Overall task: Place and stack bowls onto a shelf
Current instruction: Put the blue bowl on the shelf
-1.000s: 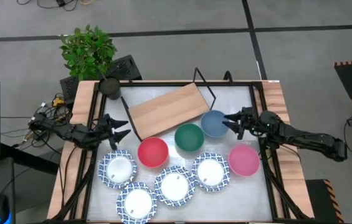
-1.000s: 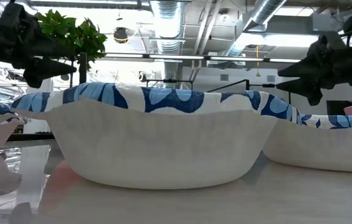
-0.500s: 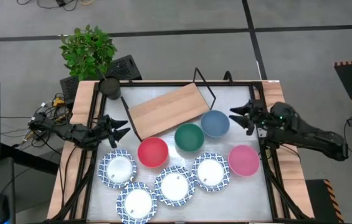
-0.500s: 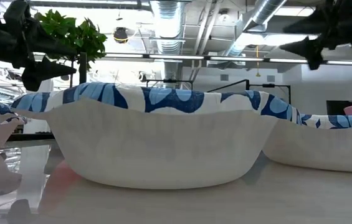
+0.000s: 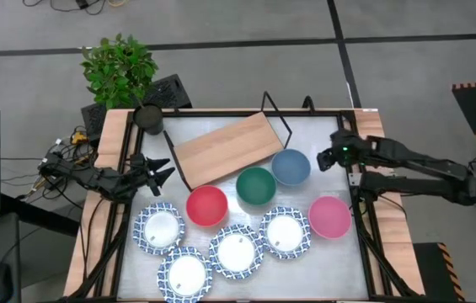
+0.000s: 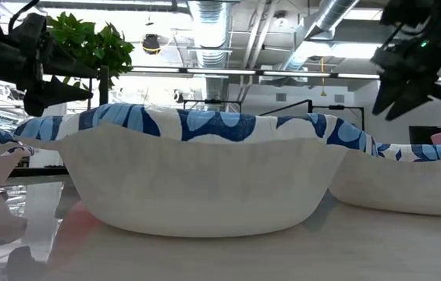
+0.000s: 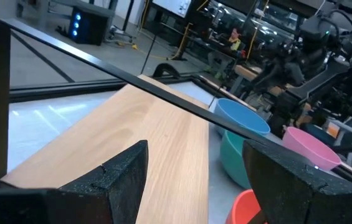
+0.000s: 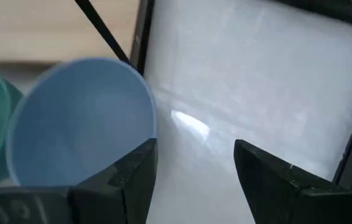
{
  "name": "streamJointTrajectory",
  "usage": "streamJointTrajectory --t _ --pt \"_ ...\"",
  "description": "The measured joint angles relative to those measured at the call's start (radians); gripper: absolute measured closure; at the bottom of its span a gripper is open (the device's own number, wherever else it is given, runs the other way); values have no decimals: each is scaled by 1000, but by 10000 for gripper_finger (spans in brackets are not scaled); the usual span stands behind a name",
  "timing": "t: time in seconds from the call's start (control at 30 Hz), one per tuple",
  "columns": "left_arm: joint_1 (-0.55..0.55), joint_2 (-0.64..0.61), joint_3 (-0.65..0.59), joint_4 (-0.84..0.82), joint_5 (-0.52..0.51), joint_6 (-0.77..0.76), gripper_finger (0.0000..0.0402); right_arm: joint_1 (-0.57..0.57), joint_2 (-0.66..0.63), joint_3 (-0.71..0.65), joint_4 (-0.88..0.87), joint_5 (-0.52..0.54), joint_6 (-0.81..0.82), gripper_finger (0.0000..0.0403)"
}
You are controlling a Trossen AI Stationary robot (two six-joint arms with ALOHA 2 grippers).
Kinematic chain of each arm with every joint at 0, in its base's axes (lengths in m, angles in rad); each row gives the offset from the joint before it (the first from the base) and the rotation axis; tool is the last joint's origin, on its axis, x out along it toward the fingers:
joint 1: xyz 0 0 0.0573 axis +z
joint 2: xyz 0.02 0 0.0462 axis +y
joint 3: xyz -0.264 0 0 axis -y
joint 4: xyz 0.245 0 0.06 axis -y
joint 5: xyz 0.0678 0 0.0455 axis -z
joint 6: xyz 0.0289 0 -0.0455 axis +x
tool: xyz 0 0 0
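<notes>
high view shows all eight bowls on the table, none on the shelf (image 5: 223, 148) yet, so the job looks barely begun. taking the shelf as landmark: blue bowl (image 5: 290, 166) sits just off its near right corner, green bowl (image 5: 255, 185) beside that, red bowl (image 5: 206, 205) by its near left corner, pink bowl (image 5: 330, 215) well off to the right, and the four patterned bowls (image 5: 237, 252) in a loose row nearest the table's front edge. right gripper (image 5: 325, 159) hangs just right of the blue bowl, w/ jaws spread wide and nothing between them, touching nothing; its wrist cam looks down on that bowl's rim. left gripper (image 5: 158, 172) waits off the shelf's left end, jaws also well apart and empty, pointing along the board. risks, imo: the blue bowl is crowded against the shelf's black wire frame (image 5: 277, 116) and the green bowl, so a finger coming down on the rim could clip the wire or shove the neighbour. a thin rim pinched at one side may tilt and slip during the lift. the board also lies skewed on the table, so a bowl set near its edge could slide off.
</notes>
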Motion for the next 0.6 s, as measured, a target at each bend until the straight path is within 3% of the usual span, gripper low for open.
streamJointTrajectory --t 0.27,0.6 --pt "0 0 1 -7 1 -4 156 -2 179 0 141 -6 -7 165" --pt "0 0 2 -10 1 1 156 -2 350 0 171 -9 -10 165"
